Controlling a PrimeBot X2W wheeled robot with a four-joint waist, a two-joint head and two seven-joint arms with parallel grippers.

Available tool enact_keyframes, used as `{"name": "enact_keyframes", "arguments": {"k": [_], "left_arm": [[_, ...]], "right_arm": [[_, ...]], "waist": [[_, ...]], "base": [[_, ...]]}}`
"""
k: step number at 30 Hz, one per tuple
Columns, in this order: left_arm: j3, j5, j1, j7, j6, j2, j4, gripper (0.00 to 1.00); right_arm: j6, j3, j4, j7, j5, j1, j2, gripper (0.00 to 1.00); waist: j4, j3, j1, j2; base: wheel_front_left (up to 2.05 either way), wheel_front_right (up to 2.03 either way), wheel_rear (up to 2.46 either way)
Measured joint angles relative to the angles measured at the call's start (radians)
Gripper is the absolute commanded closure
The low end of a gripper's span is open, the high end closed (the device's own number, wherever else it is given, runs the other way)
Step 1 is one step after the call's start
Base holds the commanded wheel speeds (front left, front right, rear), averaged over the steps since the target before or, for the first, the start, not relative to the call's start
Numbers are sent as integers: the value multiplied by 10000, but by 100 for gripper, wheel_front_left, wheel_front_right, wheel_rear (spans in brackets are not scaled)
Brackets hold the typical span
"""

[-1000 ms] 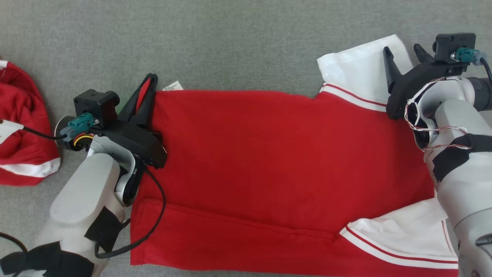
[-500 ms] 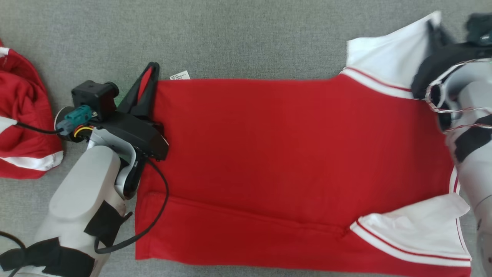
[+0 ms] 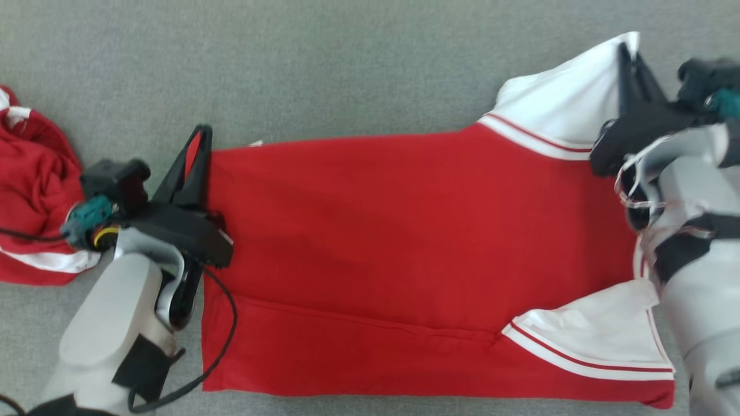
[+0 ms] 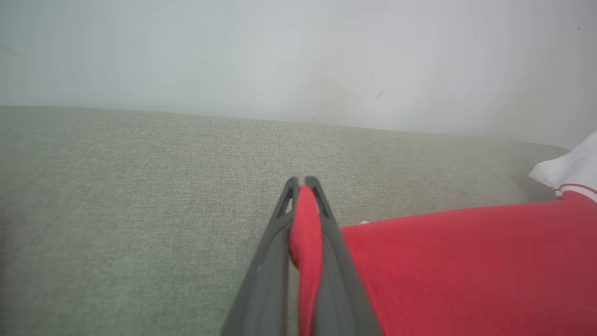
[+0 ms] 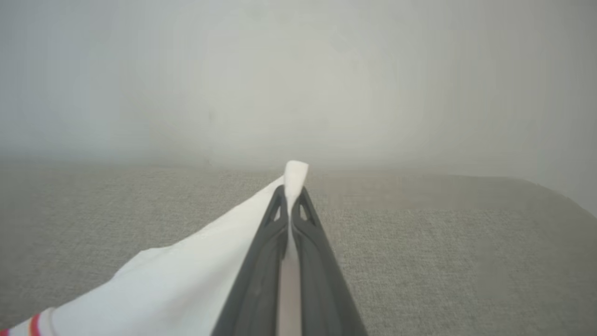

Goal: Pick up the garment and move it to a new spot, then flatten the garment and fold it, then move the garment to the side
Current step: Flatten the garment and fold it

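The garment (image 3: 404,248) is a red shirt with white sleeves, spread across the grey surface, its far edge raised between my two grippers. My left gripper (image 3: 199,136) is shut on the garment's far left red corner; in the left wrist view red cloth (image 4: 305,224) is pinched between the dark fingers (image 4: 280,219). My right gripper (image 3: 627,55) is shut on the tip of the far white sleeve (image 3: 569,95). In the right wrist view that white sleeve (image 5: 186,275) runs up into the closed right gripper (image 5: 291,189) and pokes out past the tips.
A second red and white garment (image 3: 32,190) lies bunched at the left edge of the grey fabric surface (image 3: 347,63). The near white sleeve (image 3: 595,335) lies flat at the lower right beside my right forearm (image 3: 699,271).
My right gripper went from open above the far white sleeve to shut on its tip, and the sleeve is pulled up taut. The left gripper kept its hold; the head camera shifted.
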Motion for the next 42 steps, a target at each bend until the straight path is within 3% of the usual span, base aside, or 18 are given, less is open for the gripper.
{"name": "enact_keyframes", "arguments": {"k": [11,18,30,42], "left_arm": [[619,278,1461,0,0,-174,-727,100],[1058,650,2305,0,0,-255,-1559,100],[1678,1145,4136,0,0,-690,-2652,100],[1987,1143,4406,0,0,-949,-2337,100]], "right_arm": [[-2,669,-4706,-12,2299,4331,-811,100],[-2,610,-6740,-12,2855,6592,-949,100],[-2,27,-8017,-29,2761,8910,-878,100],[0,372,-7471,-29,2100,9540,-736,100]], "waist": [[-280,-833,-1,0],[-498,-1223,-1,0],[-535,-1637,-2,-1],[-548,-1935,0,-1]], "base": [[0,0,0],[0,0,0],[0,0,0],[0,0,0]]}}
